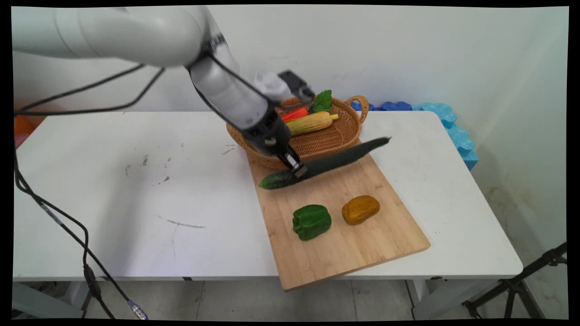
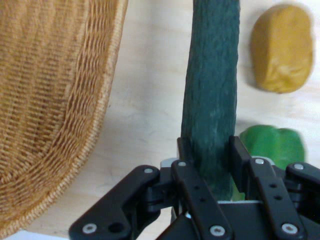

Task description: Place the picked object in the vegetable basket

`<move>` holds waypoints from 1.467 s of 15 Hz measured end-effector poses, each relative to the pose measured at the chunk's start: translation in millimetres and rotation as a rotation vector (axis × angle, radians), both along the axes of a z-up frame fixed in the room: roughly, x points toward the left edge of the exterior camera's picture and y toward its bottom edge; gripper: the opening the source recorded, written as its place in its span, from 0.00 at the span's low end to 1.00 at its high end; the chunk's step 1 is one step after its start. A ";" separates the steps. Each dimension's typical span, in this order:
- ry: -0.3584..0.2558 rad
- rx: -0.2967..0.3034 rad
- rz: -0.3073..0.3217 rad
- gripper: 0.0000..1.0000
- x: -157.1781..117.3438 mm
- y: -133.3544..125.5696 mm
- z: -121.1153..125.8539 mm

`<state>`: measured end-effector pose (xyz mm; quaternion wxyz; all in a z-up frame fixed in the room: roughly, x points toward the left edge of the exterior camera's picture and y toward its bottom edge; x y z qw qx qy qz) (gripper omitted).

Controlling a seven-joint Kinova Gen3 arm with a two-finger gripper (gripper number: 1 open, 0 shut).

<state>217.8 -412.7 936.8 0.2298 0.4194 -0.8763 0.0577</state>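
One cucumber (image 1: 326,164) gripped near its end.
It is clamped between the tool (image 2: 210,165) fingers, above the cutting board (image 1: 344,244), beside the basket (image 1: 317,145).

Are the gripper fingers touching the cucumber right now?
Touching. The hand view shows both fingers pressed against the sides of the cucumber, no gap on either side. The main view shows the gripper on it near its lighter end.

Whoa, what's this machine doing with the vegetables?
The robot arm's black gripper is shut on a long dark cucumber, holding it near one end over a wooden cutting board. A green bell pepper and a brownish potato lie on the board. Beside it, a wicker basket holds corn and other vegetables.
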 end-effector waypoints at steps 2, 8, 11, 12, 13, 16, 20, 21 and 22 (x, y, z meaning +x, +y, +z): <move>0.037 -0.007 -0.009 0.00 6.3 -1.5 30.1; 0.092 -0.049 0.001 0.00 29.1 -24.7 86.9; 0.102 -0.080 0.018 0.00 41.8 -45.6 100.6; 0.104 -0.087 0.022 0.00 44.4 -50.2 101.7; 0.106 -0.098 0.027 0.00 48.3 -56.8 102.4; 0.106 -0.120 0.043 0.00 58.0 -71.6 98.4; 0.099 -0.153 0.076 0.00 71.4 -94.7 77.1; 0.097 -0.165 0.089 0.00 75.2 -103.4 64.1; 0.097 -0.173 0.097 0.00 76.8 -109.1 54.1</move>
